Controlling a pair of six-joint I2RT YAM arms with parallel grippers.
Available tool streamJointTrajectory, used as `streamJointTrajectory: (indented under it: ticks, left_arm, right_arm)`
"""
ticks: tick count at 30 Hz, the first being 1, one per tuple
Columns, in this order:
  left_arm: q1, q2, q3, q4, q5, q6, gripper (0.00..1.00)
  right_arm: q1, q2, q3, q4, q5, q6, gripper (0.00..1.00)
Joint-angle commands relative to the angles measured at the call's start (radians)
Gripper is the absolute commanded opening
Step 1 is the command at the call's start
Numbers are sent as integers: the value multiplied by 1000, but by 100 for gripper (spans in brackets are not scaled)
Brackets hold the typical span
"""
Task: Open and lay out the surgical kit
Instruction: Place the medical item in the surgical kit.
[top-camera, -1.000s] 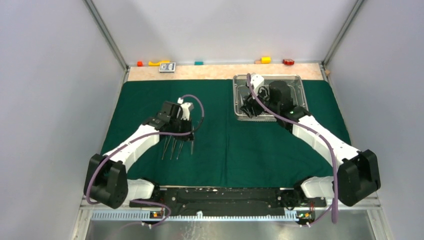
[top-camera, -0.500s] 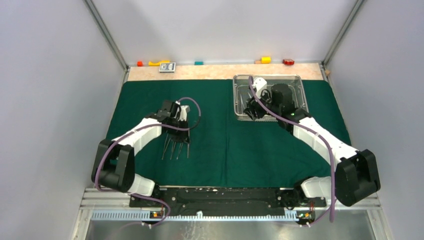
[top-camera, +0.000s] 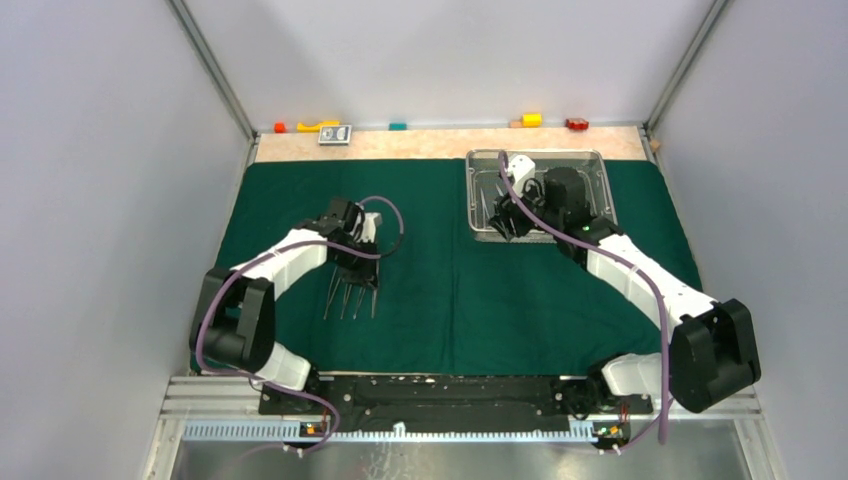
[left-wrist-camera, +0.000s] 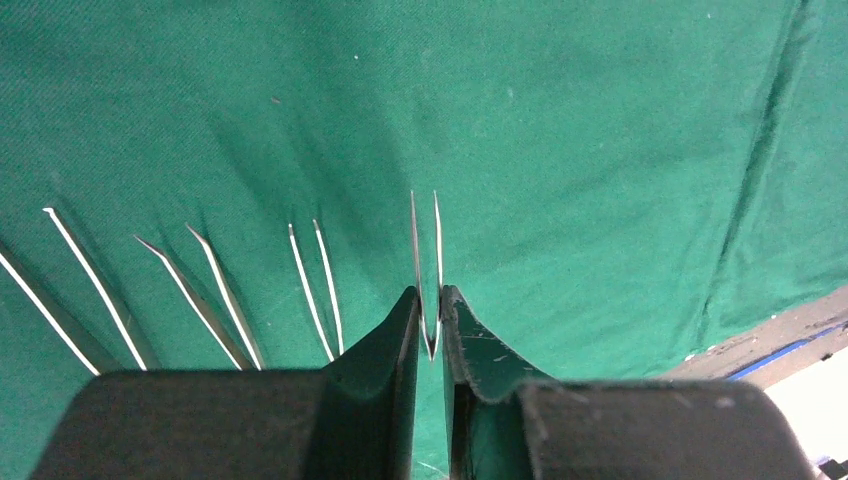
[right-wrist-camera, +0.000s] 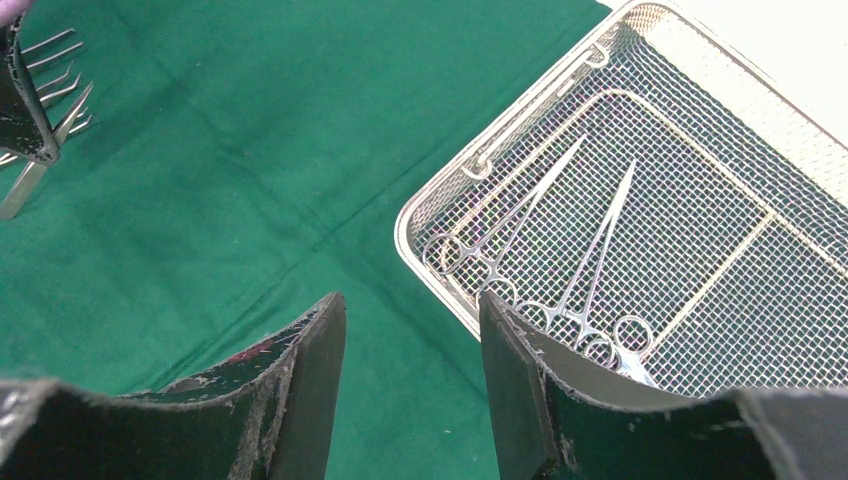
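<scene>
The left claw (left-wrist-camera: 430, 295) is pinching the middle of one pair of tweezers (left-wrist-camera: 437, 225). Their long thin legs point straight away from it, toward the far edge of the table, over the dark green cloth (left-wrist-camera: 600, 150), and three more pairs (left-wrist-camera: 313, 270) lie just beside them in a row, pointing nearly the same way. The right claw (right-wrist-camera: 410, 300) is spread wide and holds nothing above the near left corner of the wire tray (right-wrist-camera: 402, 232), where two ring-handled clamps (right-wrist-camera: 600, 260) lie with their rings toward the claw and their tips pointing away

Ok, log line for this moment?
left gripper: shut on tweezers over cloth | right gripper: open over tray | tray: two clamps | cloth: three more laid
</scene>
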Motion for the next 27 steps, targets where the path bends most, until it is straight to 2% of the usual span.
streamJointTrajectory:
  ticks: [1, 7, 27]
  left_arm:
    - [10, 35, 55, -17, -5, 13, 18]
    - [36, 72, 67, -15, 7, 0, 22]
    - [51, 126, 70, 12, 40, -39, 24]
  right_arm:
    - [-13, -3, -6, 43, -10, -12, 51]
    - [-15, -5, -8, 38, -11, -14, 50]
    - [-16, 3, -11, 39, -4, -21, 50]
